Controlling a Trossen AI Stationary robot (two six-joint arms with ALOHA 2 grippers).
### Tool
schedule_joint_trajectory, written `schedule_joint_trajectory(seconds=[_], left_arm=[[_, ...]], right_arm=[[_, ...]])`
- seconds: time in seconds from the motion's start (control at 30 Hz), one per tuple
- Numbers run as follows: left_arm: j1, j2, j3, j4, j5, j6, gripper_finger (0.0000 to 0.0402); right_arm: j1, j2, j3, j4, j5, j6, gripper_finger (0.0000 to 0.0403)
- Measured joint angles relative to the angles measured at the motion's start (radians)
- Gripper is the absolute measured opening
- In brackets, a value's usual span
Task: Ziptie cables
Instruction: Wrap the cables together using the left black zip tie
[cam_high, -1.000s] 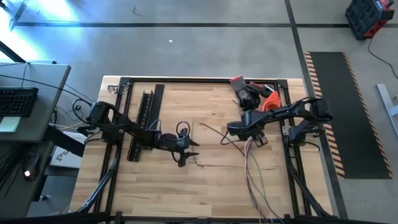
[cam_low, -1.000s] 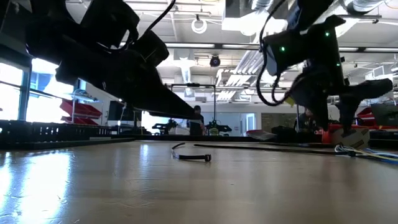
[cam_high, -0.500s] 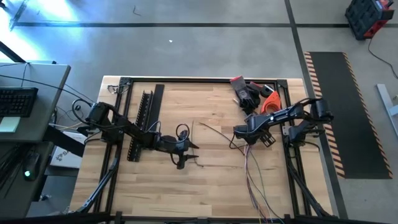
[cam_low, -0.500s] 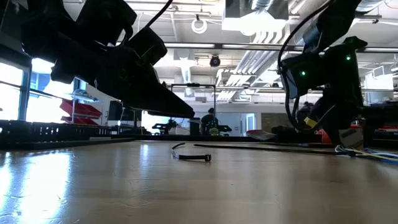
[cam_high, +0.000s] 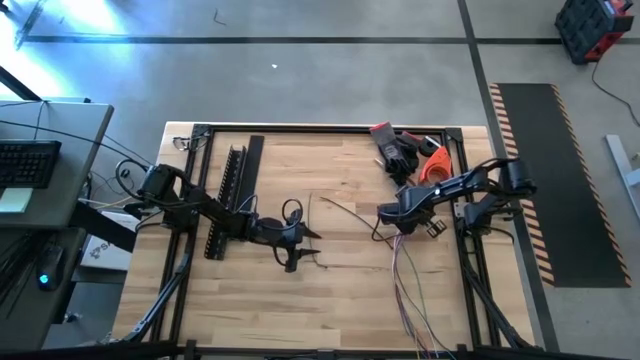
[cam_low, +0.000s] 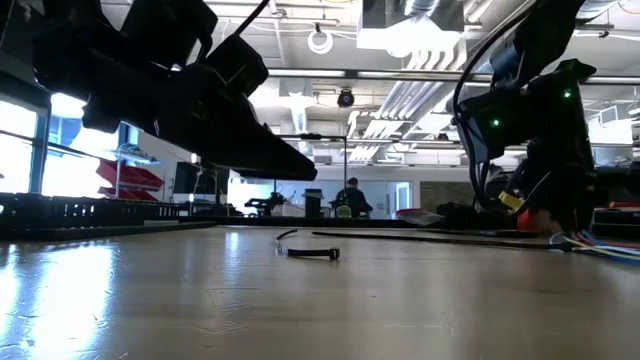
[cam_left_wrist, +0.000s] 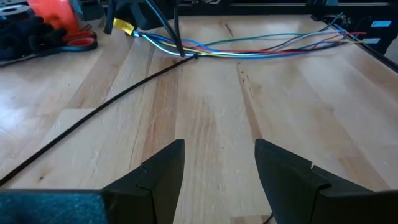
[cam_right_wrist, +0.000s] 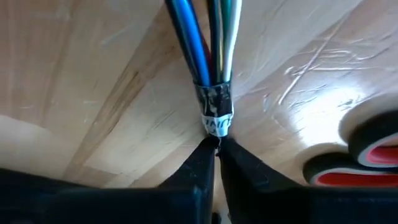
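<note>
The cables (cam_high: 405, 285), a bunch of thin blue, green, white and red wires, lie on the wooden table from its middle right toward the near edge. They are bound with tape at the far end (cam_right_wrist: 215, 106). My right gripper (cam_high: 397, 216) is low over that end and shut on it (cam_right_wrist: 214, 148). My left gripper (cam_high: 303, 236) hovers open above the table's middle (cam_left_wrist: 219, 163), nothing between its fingers, with the cables (cam_left_wrist: 261, 48) farther off. A thin black cord (cam_left_wrist: 93, 115) runs across the wood up to the bunch. My right gripper pinches the taped far end of the cables (cam_right_wrist: 216, 129) between its two fingertips. The fingers come slanting down from above, in line with the wires. The rest of the bunch trails away along the table, slack.
A black slotted rail (cam_high: 232, 190) and a flat black strip (cam_high: 252, 165) lie at the left. Black gloves, an orange tool and red-handled scissors (cam_high: 412, 152) sit at the far right. A small black tie (cam_low: 312, 253) lies mid-table. A black frame (cam_high: 320, 128) borders the table.
My right gripper has come down and a little toward the table's right and near edges, onto the cables' taped end, and has shut on it.
</note>
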Motion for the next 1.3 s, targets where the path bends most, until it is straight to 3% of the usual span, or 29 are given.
schedule_joint_trajectory(seconds=[0.2, 0.57, 0.83, 0.93, 1.03, 1.1, 1.3], left_arm=[[0.0, 0.0, 0.0, 0.015, -0.004, 0.0, 0.0178], [0.001, 0.0, 0.0, 0.077, -0.007, 0.0, 0.0178], [0.04, 0.0, 0.011, 0.235, -0.062, 0.026, 0.0178], [0.065, 0.0, 0.029, 0.237, -0.022, 0.026, 0.0178], [0.077, 0.0, 0.04, 0.237, 0.014, 0.026, 0.0178], [0.08, 0.0, 0.043, 0.235, 0.027, 0.026, 0.0178], [0.08, 0.0, 0.045, 0.224, 0.03, 0.026, 0.0178]], right_arm=[[0.012, 0.002, 0.098, -0.148, -0.014, 0.101, 0.0001], [0.057, -0.002, 0.448, -0.403, -0.021, 0.161, 0.0], [0.084, -0.168, 0.697, -0.396, 0.069, 0.24, 0.0], [0.08, -0.229, 0.688, -0.298, 0.002, 0.263, 0.0], [0.067, -0.248, 0.597, -0.226, -0.106, 0.183, 0.0001], [0.055, -0.243, 0.522, -0.136, -0.119, 0.152, 0.0009], [0.015, -0.182, 0.313, 0.092, -0.233, -0.043, 0.0099]])
